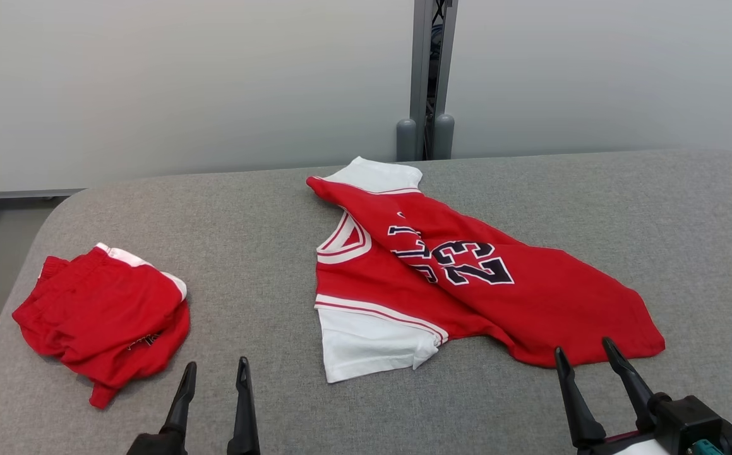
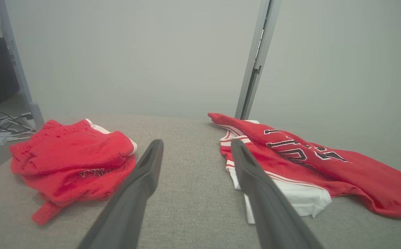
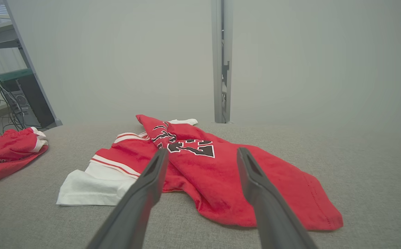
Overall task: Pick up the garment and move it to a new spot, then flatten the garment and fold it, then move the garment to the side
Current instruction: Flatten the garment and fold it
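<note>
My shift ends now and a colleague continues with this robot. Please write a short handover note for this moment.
Left gripper: open, empty, over the table between shorts and jersey.
Right gripper: open, empty, near the jersey's hem.
The jersey lies mid-table, rumpled, one side flipped over; the shorts are bunched at the left.
Done: nothing on the jersey yet.
Left: pick up, move, flatten, fold, set aside.
</note>
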{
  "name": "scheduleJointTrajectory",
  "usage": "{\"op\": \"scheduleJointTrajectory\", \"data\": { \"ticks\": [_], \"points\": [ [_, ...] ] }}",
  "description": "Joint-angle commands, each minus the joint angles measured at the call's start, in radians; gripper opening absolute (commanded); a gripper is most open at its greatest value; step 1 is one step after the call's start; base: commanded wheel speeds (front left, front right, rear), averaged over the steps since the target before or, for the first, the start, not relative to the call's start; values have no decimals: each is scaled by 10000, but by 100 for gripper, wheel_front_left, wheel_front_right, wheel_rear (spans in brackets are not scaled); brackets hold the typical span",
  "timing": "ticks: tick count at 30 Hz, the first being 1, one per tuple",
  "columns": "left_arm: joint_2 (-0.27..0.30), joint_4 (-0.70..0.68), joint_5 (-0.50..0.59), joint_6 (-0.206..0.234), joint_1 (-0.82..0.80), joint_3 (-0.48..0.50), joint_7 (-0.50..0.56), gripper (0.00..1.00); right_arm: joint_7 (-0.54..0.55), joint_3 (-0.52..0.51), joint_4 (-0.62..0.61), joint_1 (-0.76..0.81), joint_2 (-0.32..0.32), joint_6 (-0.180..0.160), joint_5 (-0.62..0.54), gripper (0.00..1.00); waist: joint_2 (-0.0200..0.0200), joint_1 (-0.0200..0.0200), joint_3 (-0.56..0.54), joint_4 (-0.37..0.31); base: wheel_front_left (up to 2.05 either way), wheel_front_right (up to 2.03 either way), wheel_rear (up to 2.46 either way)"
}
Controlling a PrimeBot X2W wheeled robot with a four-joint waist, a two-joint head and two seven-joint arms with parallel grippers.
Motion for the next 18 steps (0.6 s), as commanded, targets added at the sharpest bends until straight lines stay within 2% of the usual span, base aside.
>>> {"op": "scheduleJointTrajectory", "data": {
  "ticks": [1,11,18],
  "points": [
    [30,16,75,73,-162,-10,-44,100,-51,-26,-7,71,-61,-2,-14,100,0,0,1,1,0,0,0],
    [31,149,46,57,-144,-166,-44,100,-51,-4,115,-21,-61,-2,30,100,0,0,-6,-115,0,0,0],
    [32,1190,-293,-201,-458,-580,-46,100,-51,58,158,-119,-61,-2,1,100,0,0,78,-291,0,0,0]
  ]
}}
